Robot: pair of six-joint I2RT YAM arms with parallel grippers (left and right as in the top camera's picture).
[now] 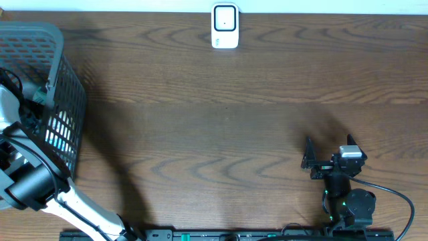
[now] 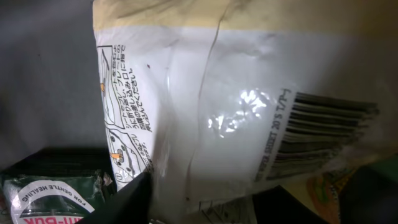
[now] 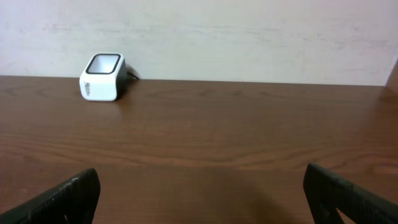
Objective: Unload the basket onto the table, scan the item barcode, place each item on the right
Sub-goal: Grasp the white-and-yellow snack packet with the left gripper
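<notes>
packet (image 2: 236,106): glossy white plastic film, crinkled, w/ glare spots; tan band along top edge; black Jpn print + small line drawings down one side. Lies in basket, right in front of left hand, fills most of its view.
barcode (image 2: 323,134): black bars printed on packet, slanted; off to right of left hand, facing its cam.
left hand (image 1: 39,99): down inside basket. Two dark fingers show at packet's lower edge. Can't tell if clenched on packet or loose.
green pack (image 2: 50,196): dark green wrapper, white label w/ print; just beside one finger, partly under packet.
basket (image 1: 67,100): grey mesh, rounded rim. Walls ring left hand, hide most of it from overhead; mesh wall stands btwn left hand & scanner.
right hand (image 3: 200,177): released, black fingers spread wide, nothing btwn them.
scanner (image 3: 102,78): small white box, rounded corners, pale window in black frame. Well ahead of right hand, off to its left, near wall.
worktop (image 1: 221,134): brown wood grain, matte.
wall (image 3: 249,37): pale, slightly mottled, behind scanner.
</notes>
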